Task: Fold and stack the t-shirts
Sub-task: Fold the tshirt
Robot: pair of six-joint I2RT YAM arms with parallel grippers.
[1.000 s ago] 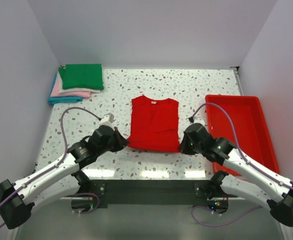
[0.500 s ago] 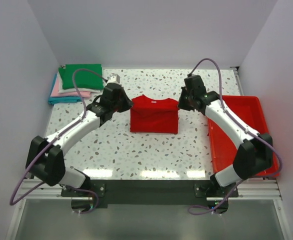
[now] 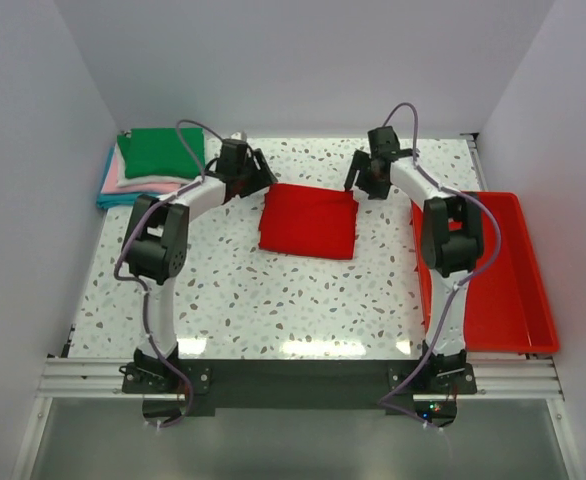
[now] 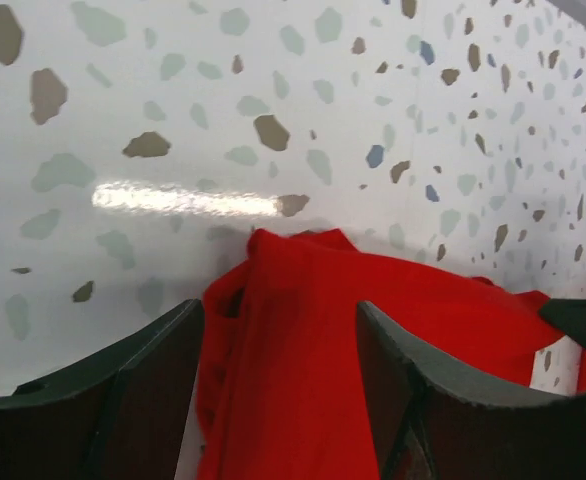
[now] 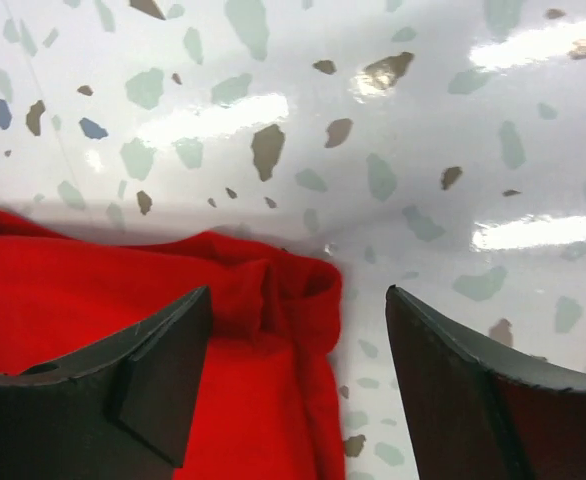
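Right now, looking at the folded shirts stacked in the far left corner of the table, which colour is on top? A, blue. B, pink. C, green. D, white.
C: in the top view the green shirt lies uppermost, with edges of the white shirt, the pink shirt and the blue shirt peeking out beneath it.

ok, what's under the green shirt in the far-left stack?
Under the green shirt, only edges stick out: a white shirt, a pink shirt and, at the bottom, a blue shirt. The white shirt shows between the green and the pink shirt.
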